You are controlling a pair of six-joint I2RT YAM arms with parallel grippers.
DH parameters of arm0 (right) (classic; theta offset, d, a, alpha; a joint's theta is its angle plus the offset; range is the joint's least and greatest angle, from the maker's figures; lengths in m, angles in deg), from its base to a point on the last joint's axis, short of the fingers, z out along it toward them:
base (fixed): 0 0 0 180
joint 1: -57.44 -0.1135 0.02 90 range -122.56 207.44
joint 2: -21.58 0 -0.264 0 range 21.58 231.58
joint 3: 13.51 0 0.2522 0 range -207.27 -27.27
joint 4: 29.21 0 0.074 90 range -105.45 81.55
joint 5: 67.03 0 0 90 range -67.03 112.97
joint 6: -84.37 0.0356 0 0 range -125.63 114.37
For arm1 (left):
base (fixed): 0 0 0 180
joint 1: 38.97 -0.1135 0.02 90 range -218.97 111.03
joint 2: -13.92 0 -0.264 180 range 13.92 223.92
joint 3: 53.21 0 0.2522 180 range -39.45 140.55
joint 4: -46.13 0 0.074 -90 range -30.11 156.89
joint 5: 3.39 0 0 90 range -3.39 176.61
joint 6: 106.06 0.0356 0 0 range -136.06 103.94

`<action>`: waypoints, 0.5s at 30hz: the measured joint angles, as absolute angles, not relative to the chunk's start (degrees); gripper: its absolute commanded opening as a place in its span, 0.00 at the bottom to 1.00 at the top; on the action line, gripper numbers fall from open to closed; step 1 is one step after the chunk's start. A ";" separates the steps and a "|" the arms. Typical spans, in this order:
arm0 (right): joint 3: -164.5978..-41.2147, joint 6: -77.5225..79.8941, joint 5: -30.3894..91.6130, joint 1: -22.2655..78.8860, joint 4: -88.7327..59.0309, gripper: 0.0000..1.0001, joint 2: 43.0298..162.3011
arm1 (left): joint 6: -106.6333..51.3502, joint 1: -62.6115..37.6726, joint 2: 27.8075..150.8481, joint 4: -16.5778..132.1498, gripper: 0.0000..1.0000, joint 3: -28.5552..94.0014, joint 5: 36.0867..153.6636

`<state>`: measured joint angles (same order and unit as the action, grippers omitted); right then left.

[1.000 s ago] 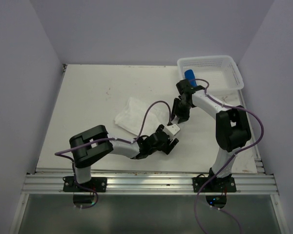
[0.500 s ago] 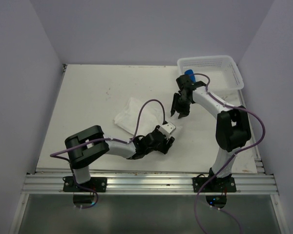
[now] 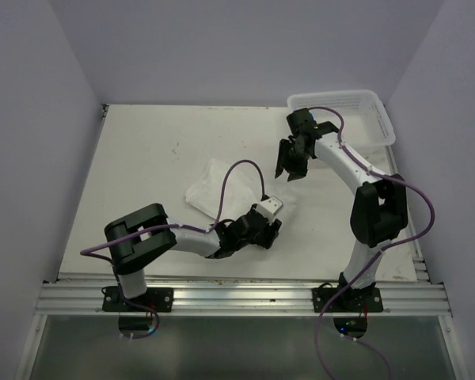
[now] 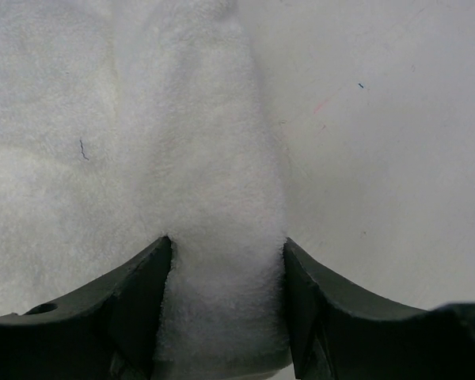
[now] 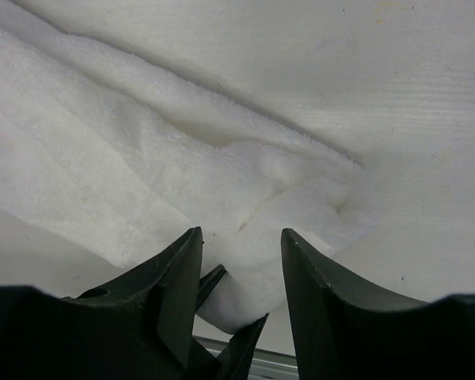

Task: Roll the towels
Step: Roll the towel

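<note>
While the white towel (image 3: 212, 188) is lying crumpled in the middle of the table (image 3: 142, 150), the left claw (image 4: 226, 249) is squeezing a bump of it. Its two black fingers (image 4: 142, 293) are pressing on both sides of the fluffy fold, down low at the towel's near right end. The right claw (image 3: 290, 166) is hanging up in the air past the towel, near the white basket (image 3: 356, 96) in the far right corner. Its fingers are standing apart and are holding nothing, and the towel is showing below them.
</note>
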<state>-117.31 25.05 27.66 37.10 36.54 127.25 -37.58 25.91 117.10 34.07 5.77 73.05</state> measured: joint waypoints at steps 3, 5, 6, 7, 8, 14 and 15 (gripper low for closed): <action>-116.96 24.59 28.31 37.10 36.45 0.49 125.77 | -38.54 25.91 116.79 34.63 0.54 5.77 73.07; -115.85 24.26 28.53 37.10 36.47 0.49 123.51 | -39.48 25.91 116.51 35.05 0.53 5.66 73.14; -115.19 24.13 28.56 37.10 36.28 0.49 122.36 | -39.63 25.91 116.40 35.22 0.54 5.61 73.18; -114.25 24.00 28.56 37.10 36.06 0.50 120.78 | -39.83 25.91 116.20 35.36 0.54 5.52 73.40; -113.36 23.85 28.58 37.10 36.15 0.50 119.14 | -40.14 25.91 115.96 35.44 0.53 5.31 73.62; -108.66 23.69 28.47 37.10 35.99 0.50 109.92 | -41.71 25.94 114.56 35.51 0.32 3.69 74.89; -107.63 23.74 28.42 37.10 35.95 0.50 108.35 | -42.00 25.94 114.50 35.51 0.31 3.60 74.95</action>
<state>-107.63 23.74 28.42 37.10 35.95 108.35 -42.00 25.94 114.50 35.51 3.60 74.95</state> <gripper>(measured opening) 0.499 0.473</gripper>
